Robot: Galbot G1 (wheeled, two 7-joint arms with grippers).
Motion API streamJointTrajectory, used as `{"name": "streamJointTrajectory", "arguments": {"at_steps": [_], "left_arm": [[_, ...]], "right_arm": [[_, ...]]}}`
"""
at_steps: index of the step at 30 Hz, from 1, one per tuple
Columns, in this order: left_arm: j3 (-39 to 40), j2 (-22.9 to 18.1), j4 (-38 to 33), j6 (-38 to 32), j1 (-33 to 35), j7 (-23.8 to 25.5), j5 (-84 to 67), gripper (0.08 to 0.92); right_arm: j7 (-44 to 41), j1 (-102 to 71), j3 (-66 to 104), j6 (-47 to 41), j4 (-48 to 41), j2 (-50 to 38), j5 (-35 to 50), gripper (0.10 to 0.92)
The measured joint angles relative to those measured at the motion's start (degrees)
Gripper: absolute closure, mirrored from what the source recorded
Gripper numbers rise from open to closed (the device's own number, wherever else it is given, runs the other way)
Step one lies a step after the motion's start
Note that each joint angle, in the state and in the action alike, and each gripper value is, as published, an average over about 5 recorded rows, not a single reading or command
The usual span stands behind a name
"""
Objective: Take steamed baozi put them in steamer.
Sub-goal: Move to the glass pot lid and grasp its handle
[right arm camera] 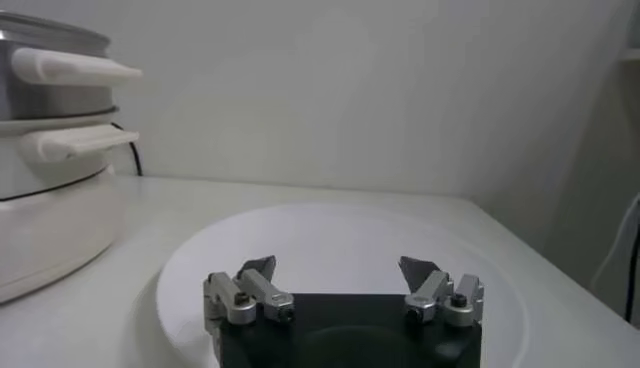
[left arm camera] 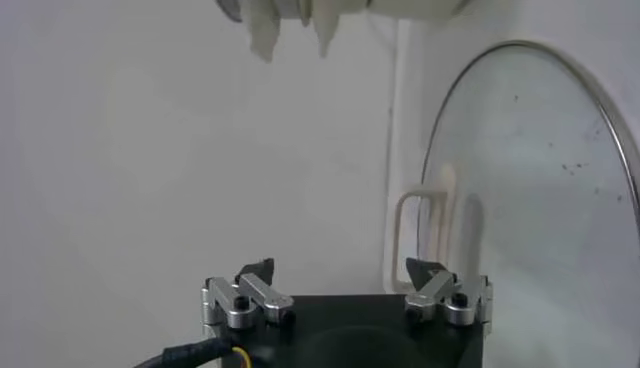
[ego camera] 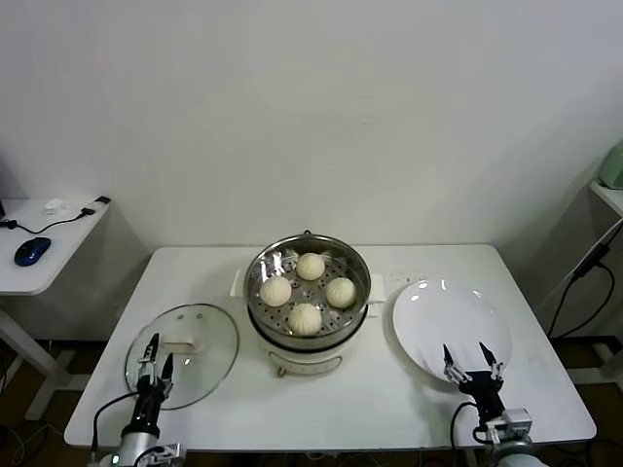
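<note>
Baozi [ego camera: 308, 290], all four, are already seated in the steamer [ego camera: 263, 321]; the plate [ego camera: 428, 352] is bare. Left gripper [ego camera: 154, 357] and right gripper [ego camera: 472, 360] are held spread, empty.

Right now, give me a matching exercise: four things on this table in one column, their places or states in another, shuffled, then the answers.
Things:
1. four cream-white steamed baozi
2. round glass lid
3. flat white plate
4. shiny steel steamer

Places or states:
A. bare, before the right gripper
B. table's centre
C. flat, before the left gripper
D. on the perforated tray

Pairs: 1-D, 2-C, 3-A, 4-B
</note>
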Motion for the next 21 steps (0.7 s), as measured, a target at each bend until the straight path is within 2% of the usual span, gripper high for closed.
{"name": "streamJointTrajectory", "arguments": {"at_steps": [13, 16, 21], "left_arm": [[1.18, 0.26, 4.66, 1.21, -5.46, 0.28, 2.14, 0.186], [1.56, 0.17, 5.7, 1.38, -6.54, 0.35, 2.3, 0.24], [1.81, -0.24, 7.26, 1.36, -7.65, 0.34, 2.44, 0.386]], "right_arm": [[0.58, -0.48, 0.5, -0.07, 0.15, 0.43, -0.25, 0.203], [0.66, -0.32, 0.39, -0.11, 0.13, 0.44, -0.27, 0.203], [0.71, -0.17, 0.31, -0.14, 0.12, 0.44, -0.3, 0.203]]}}
